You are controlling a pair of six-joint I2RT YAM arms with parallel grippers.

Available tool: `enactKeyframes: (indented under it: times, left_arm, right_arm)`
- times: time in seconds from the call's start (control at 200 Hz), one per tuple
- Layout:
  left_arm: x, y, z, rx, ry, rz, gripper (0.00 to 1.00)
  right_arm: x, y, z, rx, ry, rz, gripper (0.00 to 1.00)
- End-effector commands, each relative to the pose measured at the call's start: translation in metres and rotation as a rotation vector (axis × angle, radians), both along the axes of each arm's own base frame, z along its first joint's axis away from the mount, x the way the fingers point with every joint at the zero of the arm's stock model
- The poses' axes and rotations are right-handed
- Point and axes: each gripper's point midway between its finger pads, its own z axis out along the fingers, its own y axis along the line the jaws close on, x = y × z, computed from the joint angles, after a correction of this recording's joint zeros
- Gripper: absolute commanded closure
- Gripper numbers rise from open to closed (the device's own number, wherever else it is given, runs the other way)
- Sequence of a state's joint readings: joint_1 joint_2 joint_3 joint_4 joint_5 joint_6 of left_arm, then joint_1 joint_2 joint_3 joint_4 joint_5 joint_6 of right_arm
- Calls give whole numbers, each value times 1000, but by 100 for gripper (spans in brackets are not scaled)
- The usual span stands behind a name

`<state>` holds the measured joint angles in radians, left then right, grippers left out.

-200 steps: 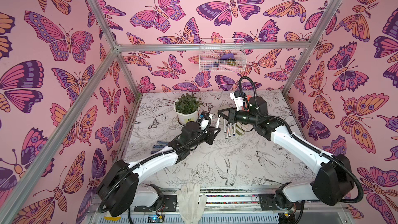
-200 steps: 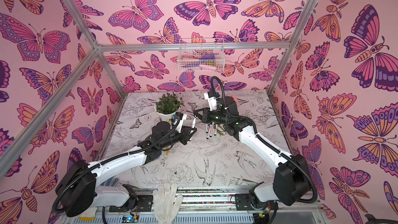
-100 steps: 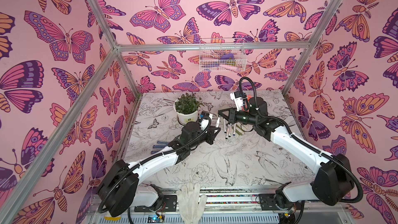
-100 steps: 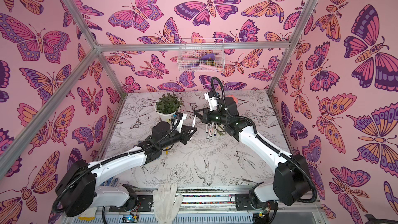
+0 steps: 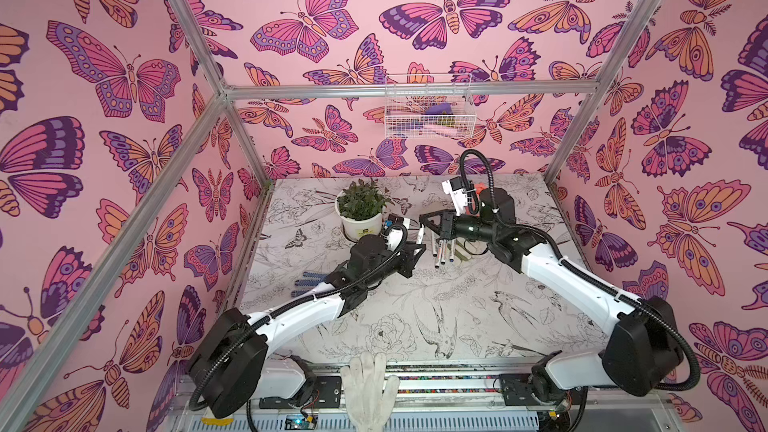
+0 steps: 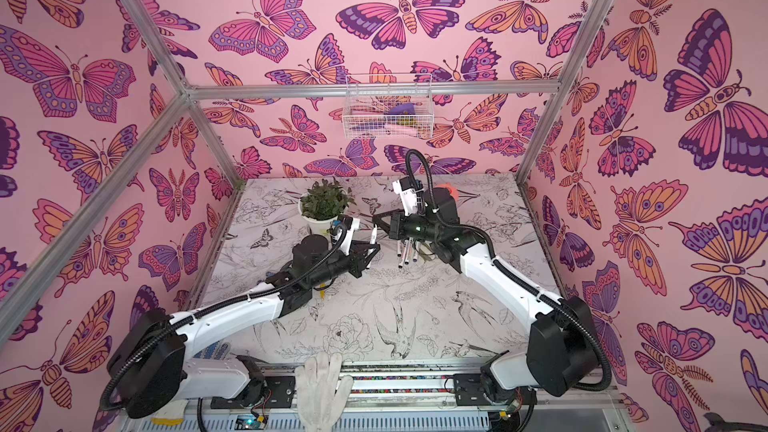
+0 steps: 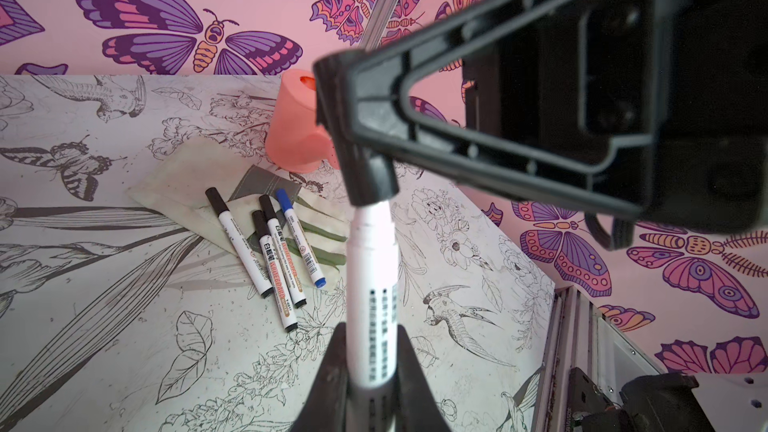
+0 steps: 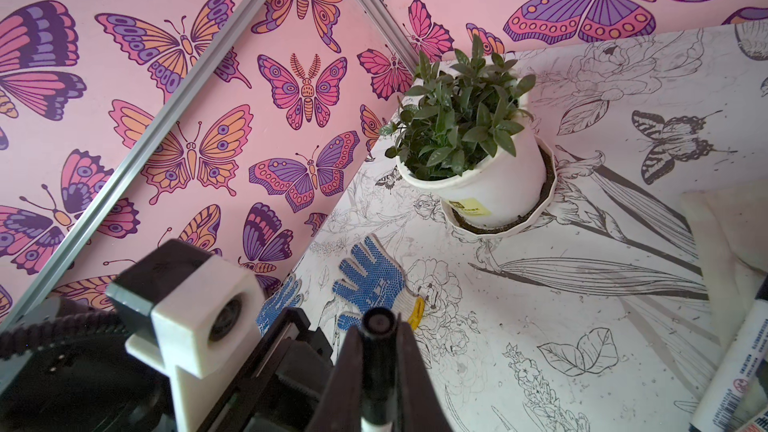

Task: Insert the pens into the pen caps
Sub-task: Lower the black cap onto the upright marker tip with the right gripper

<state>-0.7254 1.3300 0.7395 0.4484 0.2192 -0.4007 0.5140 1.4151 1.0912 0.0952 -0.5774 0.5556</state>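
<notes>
My left gripper (image 7: 370,338) is shut on the white barrel of a pen (image 7: 370,284), which points up and away from it. A black pen cap (image 7: 370,184) sits over that pen's tip end, with the white neck still showing below it. My right gripper (image 8: 380,326) is shut on this cap (image 8: 378,351). In both top views the two grippers (image 5: 415,249) (image 5: 426,222) meet tip to tip above the table's middle, near the back. Several capped pens (image 7: 266,255) lie side by side on the table, one of them with a blue cap (image 7: 301,243).
A potted plant (image 5: 360,211) stands at the back left, with blue-dotted gloves (image 8: 370,280) in front of it. A pink cup (image 7: 295,126) stands behind the lying pens, which rest partly on a pale cloth (image 7: 174,189). A white glove (image 5: 368,384) hangs over the front edge.
</notes>
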Motion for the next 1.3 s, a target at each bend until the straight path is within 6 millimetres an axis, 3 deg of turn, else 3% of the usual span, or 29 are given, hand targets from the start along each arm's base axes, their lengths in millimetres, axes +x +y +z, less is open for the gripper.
enactKeyframes:
  times: [0.0, 0.27, 0.536, 0.706, 0.991, 1.182, 1.297]
  left_arm:
    - [11, 3, 20, -41, -78, 32, 100]
    - [42, 18, 65, -184, -161, 113, 100]
    - [51, 18, 113, -170, -412, 170, 100]
    - [39, 17, 117, -128, -597, 213, 100]
    - [26, 18, 116, -117, -713, 295, 100]
    - [26, 19, 110, -104, -713, 303, 100]
    - [26, 18, 101, -95, -700, 299, 100]
  right_arm:
    - [-12, 2, 5, 26, -1, 21, 100]
    - [-30, 0, 19, 42, -42, 73, 100]
    - [-71, 8, 40, -3, -122, 270, 95]
    - [-87, 12, 48, -34, -151, 332, 93]
    - [-94, 12, 60, -58, -188, 354, 89]
    - [-87, 6, 67, -90, -227, 294, 61]
    - [-80, 0, 75, -101, -265, 233, 51]
